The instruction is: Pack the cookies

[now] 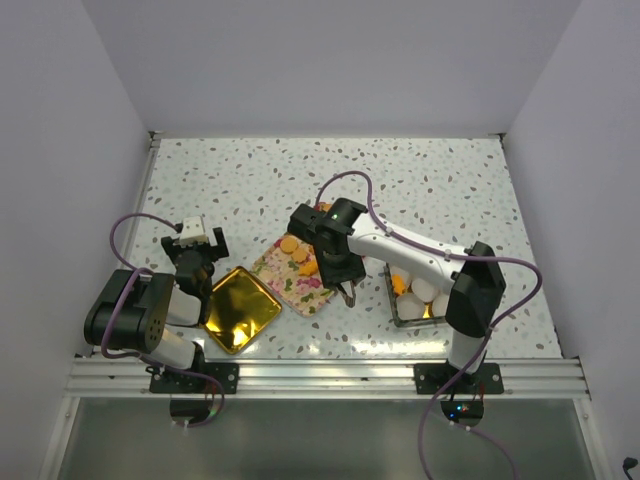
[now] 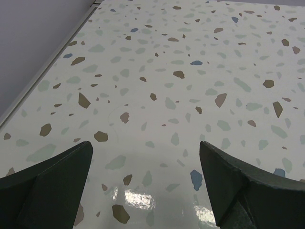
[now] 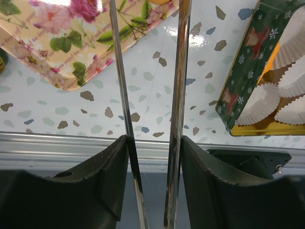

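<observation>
Several orange cookies [image 1: 291,246] lie on a floral tray [image 1: 283,281] at the table's middle. More orange cookies [image 1: 400,284] sit in a green tin [image 1: 393,305] among white paper cups [image 1: 424,290]. My right gripper [image 1: 341,268] is shut on metal tongs [image 1: 347,294], which point down over the table between tray and tin. In the right wrist view the tongs' two blades [image 3: 180,71] run up between my fingers [image 3: 153,143], slightly apart, with nothing between them; the tray [image 3: 57,52] lies left, the tin [image 3: 240,76] right. My left gripper [image 1: 196,251] is open and empty.
A gold tin lid [image 1: 238,309] lies by the left arm, touching the floral tray's near-left corner. The left wrist view shows only speckled tabletop between my open fingers [image 2: 145,157]. The metal rail [image 3: 71,143] runs along the table's near edge.
</observation>
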`<state>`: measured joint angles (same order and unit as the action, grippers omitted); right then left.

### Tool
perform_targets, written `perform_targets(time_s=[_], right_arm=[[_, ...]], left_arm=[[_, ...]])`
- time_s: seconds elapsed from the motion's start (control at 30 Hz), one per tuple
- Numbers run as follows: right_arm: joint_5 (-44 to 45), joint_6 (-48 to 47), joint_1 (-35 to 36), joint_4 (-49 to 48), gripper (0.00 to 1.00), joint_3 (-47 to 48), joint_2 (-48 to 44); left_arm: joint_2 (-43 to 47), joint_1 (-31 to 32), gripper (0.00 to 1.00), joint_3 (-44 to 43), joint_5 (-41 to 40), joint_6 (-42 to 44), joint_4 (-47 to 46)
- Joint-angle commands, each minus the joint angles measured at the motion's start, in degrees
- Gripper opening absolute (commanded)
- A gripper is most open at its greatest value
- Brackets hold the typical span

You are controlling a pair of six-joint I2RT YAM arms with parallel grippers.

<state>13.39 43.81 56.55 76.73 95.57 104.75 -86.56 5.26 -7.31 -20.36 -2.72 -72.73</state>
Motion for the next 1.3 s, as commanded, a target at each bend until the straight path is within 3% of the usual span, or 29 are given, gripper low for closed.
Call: perform_targets(time_s=[0.0, 0.57, 0.9, 1.1, 1.27], right_arm=[[0.94, 0.22, -0.22, 1.49, 0.49, 1.64, 0.54], [1.82, -1.01, -0.39, 2.54, 0.42, 4.36, 1.95], [10.69, -1.45, -4.43, 10.37, 0.38, 11.04, -4.37], [11.84, 1.80, -7.42, 12.83, 0.38, 4.90, -15.35], [11.84, 6.45, -8.39, 14.06, 0.38, -5.99, -25.81]], left_arm=[[-0.18, 0.02, 1.00, -1.13, -1.26, 0.79, -7.43], [-0.18, 0.02, 1.00, -1.13, -1.26, 0.87, -7.43], [-0.18, 0.02, 1.00, -1.13, -1.26, 0.79, -7.43], [-0.18, -0.07, 1.00, -1.13, -1.26, 0.88, -7.60], [-0.18, 0.02, 1.00, -1.13, -1.26, 0.79, -7.52]])
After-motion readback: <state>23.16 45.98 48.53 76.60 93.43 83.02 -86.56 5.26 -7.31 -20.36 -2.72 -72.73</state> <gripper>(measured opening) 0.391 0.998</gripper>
